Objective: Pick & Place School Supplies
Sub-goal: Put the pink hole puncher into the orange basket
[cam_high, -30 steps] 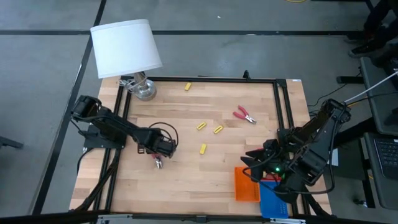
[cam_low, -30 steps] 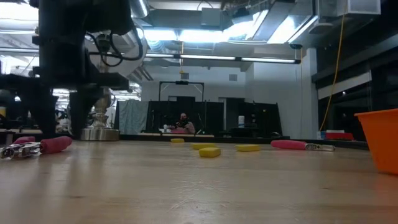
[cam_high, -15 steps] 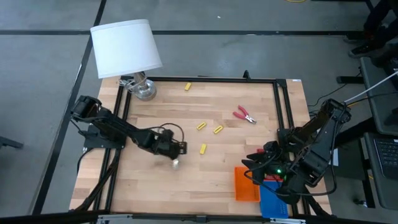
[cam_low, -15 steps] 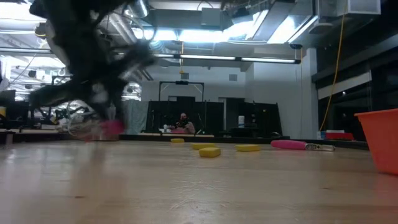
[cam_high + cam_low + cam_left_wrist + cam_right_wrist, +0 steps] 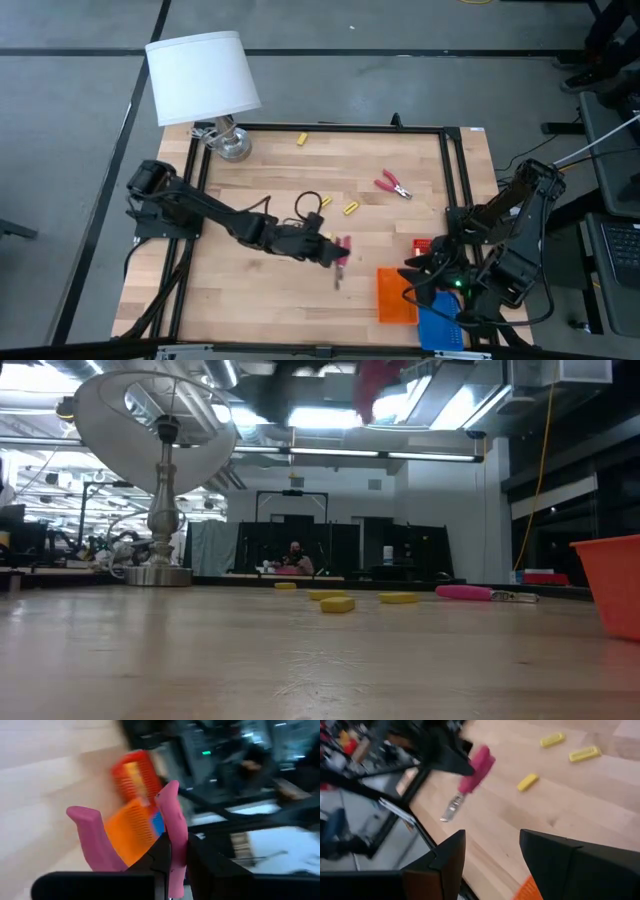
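My left gripper (image 5: 333,250) hangs over the table's middle, shut on a pair of pink-handled pliers (image 5: 341,258), which also show in the right wrist view (image 5: 470,775). A second pair of pliers (image 5: 393,185) lies flat at the far right. Small yellow blocks (image 5: 351,208) (image 5: 302,139) lie on the wood. My right gripper (image 5: 425,275) hovers open by the trays, nothing between its fingers. My left gripper pinches one pink handle (image 5: 174,862) of the pliers between its two fingers (image 5: 162,865); the other handle (image 5: 92,837) sticks out free to one side. The fingers come nearly level from the table's left. The pliers are lifted clear, metal jaws (image 5: 451,809) slanting down.
An orange tray (image 5: 397,296), a blue tray (image 5: 440,328) and a red tray (image 5: 424,245) stand at the near right, under my right arm. A white-shaded lamp (image 5: 205,80) stands at the far left corner. A black frame (image 5: 455,180) borders the table.
My left gripper has shut on the pliers at the table's left, lifted them clear and swung them up and over the table's middle. It has tipped from pointing down to nearly level and rolled.
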`<state>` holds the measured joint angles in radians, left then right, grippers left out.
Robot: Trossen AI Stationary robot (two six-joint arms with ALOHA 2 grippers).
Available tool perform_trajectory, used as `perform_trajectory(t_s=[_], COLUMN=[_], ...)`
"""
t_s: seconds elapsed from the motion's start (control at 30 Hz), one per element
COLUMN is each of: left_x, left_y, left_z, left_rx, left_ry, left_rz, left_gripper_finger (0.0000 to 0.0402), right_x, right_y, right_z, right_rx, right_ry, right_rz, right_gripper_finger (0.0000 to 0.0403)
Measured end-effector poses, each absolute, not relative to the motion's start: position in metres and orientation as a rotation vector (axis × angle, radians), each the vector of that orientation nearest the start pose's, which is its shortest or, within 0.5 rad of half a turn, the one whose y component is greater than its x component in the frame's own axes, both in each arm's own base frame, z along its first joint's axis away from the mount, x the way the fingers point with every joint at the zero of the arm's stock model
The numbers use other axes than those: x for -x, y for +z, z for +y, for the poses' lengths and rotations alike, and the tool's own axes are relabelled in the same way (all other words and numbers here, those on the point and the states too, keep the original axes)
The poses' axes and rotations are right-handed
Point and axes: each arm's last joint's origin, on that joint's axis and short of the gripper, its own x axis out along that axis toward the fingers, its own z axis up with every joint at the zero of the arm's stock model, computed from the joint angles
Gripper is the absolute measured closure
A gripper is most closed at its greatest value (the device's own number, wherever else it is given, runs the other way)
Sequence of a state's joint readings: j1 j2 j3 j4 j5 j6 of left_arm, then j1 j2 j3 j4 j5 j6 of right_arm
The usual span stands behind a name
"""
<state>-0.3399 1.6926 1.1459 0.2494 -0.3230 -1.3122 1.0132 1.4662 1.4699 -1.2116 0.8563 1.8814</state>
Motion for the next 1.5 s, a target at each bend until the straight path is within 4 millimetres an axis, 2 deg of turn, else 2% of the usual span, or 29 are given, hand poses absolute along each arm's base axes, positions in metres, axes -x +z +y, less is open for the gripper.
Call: perform_trajectory(t_s=[0.1, 0.23, 0.4, 0.57, 0.73, 0.97, 1.07, 1.3, 1.5], left_x=[-0.38, -0.393, -0.4, -0.398, -0.392, -0.389, -0.39, -0.392, -0.391], left_y=[0.273, 0.267, 0.262, 0.265, 0.268, 0.285, 0.292, 0.295, 0.296], left_z=[-0.124, -0.125, -0.129, -0.134, -0.146, -0.163, -0.164, -0.165, -0.167], left_rx=[1.232, 1.274, 1.329, 1.319, 1.281, 1.214, 1.192, 1.176, 1.162], left_ry=[0.065, -0.017, -0.129, -0.271, -0.315, -0.355, -0.361, -0.348, -0.346], left_rz=[0.084, -0.074, -0.218, -0.337, -0.351, -0.397, -0.42, -0.412, -0.416], left_gripper_finger=[0.0371, 0.0371, 0.0371, 0.0371, 0.0371, 0.0371, 0.0371, 0.0371, 0.0371], right_x=[-0.162, -0.167, -0.178, -0.179, -0.182, -0.196, -0.202, -0.218, -0.223], right_y=[0.348, 0.358, 0.371, 0.372, 0.372, 0.372, 0.373, 0.379, 0.376], right_z=[0.22, 0.226, 0.234, 0.234, 0.231, 0.22, 0.216, 0.21, 0.209], right_rx=[-0.797, -0.801, -0.813, -0.835, -0.908, -1.023, -1.052, -1.051, -1.041], right_ry=[-0.448, -0.359, -0.252, -0.253, -0.295, -0.36, -0.362, -0.324, -0.322], right_rz=[0.527, 0.429, 0.378, 0.359, 0.32, 0.296, 0.297, 0.283, 0.312], right_gripper_finger=[0.0211, 0.0211, 0.0211, 0.0211, 0.0211, 0.0211, 0.0211, 0.0211, 0.0211])
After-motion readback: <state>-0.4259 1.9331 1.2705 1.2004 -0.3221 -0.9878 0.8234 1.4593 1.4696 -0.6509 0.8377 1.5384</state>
